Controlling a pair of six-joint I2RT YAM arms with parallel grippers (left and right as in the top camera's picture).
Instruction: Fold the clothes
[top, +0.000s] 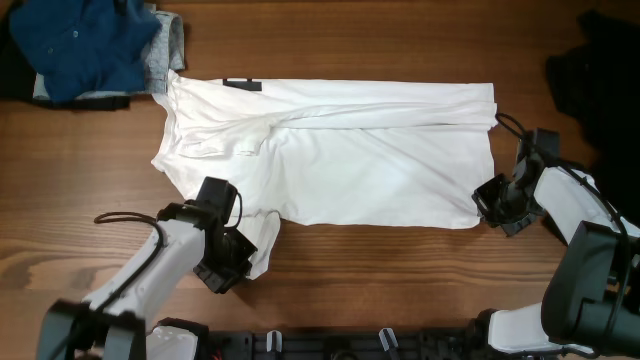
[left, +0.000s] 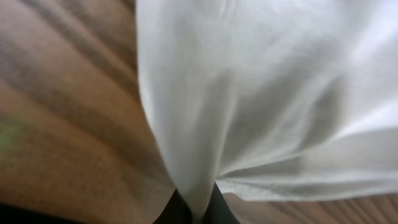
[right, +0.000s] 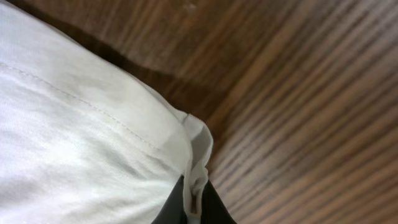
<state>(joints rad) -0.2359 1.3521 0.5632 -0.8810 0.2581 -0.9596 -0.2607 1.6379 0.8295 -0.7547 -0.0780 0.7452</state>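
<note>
White T-shirt (top: 360, 170) pinched, visible from wrists and overhead.

A: Where does the overhead camera sit?
B: High above the worktop (top: 380, 270), looking straight down. The whole white T-shirt (top: 370, 170) fits in frame, seen from far off.
A: And the wrist cameras?
B: Each looks along its own jaws, so close that cloth fills much of the frame. The left faces a hanging fold and wood grain; the right faces a stitched hem corner.
A: Any overlap?
B: Both patches show overhead, at the shirt's lower-left edge and lower-right corner.
</note>
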